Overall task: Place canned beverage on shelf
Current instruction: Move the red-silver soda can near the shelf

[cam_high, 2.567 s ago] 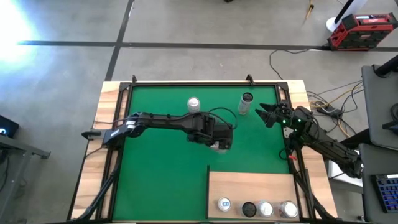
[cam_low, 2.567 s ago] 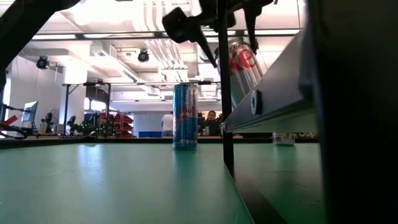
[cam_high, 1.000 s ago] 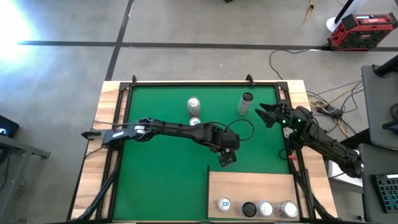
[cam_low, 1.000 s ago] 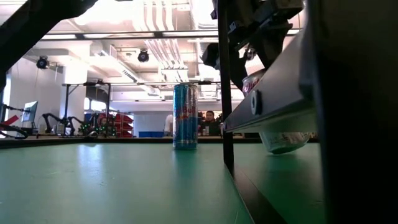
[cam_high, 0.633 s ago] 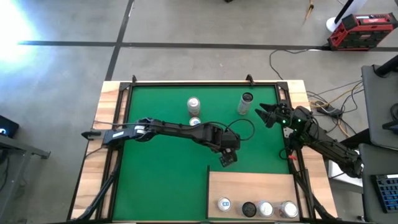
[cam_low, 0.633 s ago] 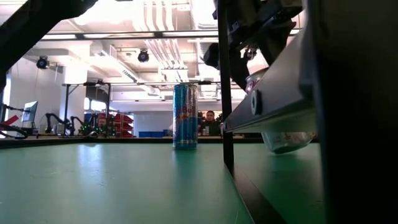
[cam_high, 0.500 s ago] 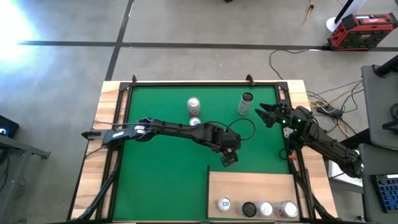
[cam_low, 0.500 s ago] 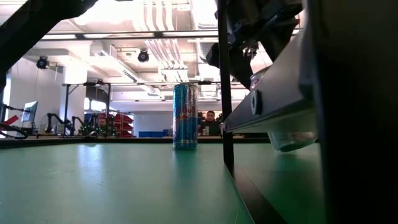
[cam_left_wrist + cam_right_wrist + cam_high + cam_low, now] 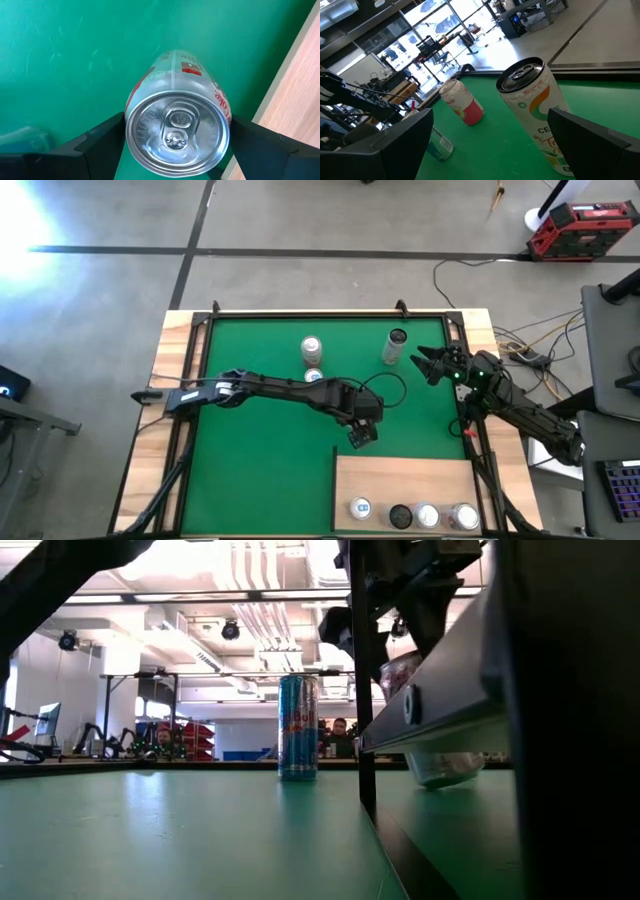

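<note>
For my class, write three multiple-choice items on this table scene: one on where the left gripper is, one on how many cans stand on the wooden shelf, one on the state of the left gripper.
1. Where is the left gripper?
A. Over the green mat just off the shelf's far edge
B. Over the row of cans on the shelf
C. Beside the right gripper

2. How many cans stand on the shelf?
A. Two
B. Four
C. Six

3. What is the left gripper's state?
A. Open and empty
B. Shut on a silver can
C. Shut on a blue can

Answers: 1 A, the high view shows it beside the shelf's edge. 2 B, four tops line the near edge. 3 B, the left wrist view shows the can between its fingers.
</note>
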Robot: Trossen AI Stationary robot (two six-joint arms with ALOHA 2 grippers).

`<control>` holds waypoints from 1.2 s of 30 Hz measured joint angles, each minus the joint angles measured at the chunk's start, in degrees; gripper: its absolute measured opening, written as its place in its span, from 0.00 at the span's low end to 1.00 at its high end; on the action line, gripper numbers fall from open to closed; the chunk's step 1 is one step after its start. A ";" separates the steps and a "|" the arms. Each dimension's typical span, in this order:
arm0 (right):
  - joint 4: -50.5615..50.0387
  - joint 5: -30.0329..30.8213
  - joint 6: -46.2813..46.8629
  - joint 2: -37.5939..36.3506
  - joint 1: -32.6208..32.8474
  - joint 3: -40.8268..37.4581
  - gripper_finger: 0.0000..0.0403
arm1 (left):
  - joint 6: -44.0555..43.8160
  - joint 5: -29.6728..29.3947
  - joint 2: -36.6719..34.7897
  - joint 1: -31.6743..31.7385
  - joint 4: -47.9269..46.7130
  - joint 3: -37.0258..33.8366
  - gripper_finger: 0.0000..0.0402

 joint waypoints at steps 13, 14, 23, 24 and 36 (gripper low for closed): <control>0.00 0.00 0.02 0.00 -0.02 0.00 0.95 | -2.03 -0.39 -0.06 0.12 1.28 -0.02 0.77; 0.00 -0.01 0.02 0.00 -0.01 0.00 0.95 | -2.03 -0.39 -0.06 0.13 1.50 -0.02 0.77; 0.00 -0.02 0.02 0.00 -0.02 0.00 0.95 | -3.04 -0.15 -0.01 0.09 4.06 -0.15 0.77; 0.00 0.00 0.02 0.00 -0.01 0.00 0.95 | -3.12 -0.15 0.04 0.09 4.41 -0.15 0.77; 0.00 -0.02 0.02 0.00 0.00 0.00 0.95 | -2.02 -0.24 -0.24 0.40 2.75 -0.05 0.77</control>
